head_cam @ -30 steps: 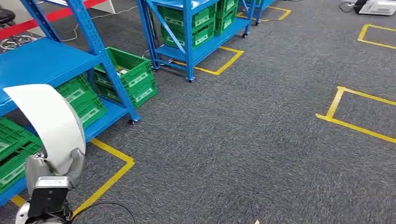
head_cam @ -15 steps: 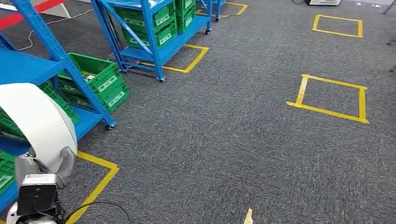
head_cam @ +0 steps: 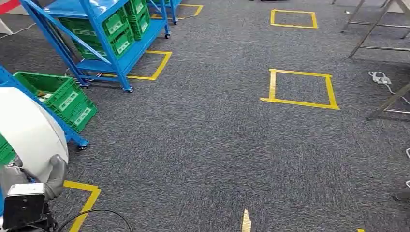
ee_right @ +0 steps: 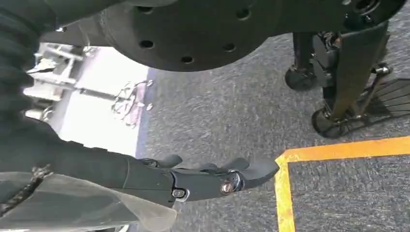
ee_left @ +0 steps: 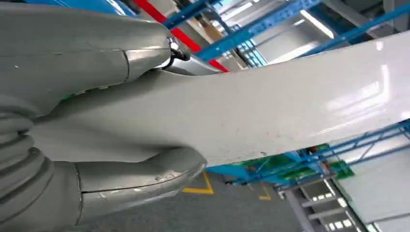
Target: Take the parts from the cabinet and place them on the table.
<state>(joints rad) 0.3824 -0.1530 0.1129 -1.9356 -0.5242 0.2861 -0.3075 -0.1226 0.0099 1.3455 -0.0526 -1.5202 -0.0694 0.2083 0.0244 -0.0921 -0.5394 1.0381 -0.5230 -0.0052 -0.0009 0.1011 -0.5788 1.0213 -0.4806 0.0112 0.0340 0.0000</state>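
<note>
Grey carpet (head_cam: 208, 145) underfoot, yellow tape squares (head_cam: 300, 88) on it. Left hand (ee_left: 72, 145) clamped on white curved part (ee_left: 270, 116), thumb and fingers pressed against opposite faces; same part (head_cam: 29, 130) visible in head view just above the wrist. Beyond the part: blue rack (head_cam: 109, 43) with green bins (head_cam: 63, 96); second rack foot right beside the part. Right hand (ee_right: 203, 179) hanging over carpet, fingers stretched out nearly straight, holding nothing; yellow tape corner (ee_right: 290, 164) just past the fingertips. Table legs (head_cam: 382, 104) well off to the right.
</note>
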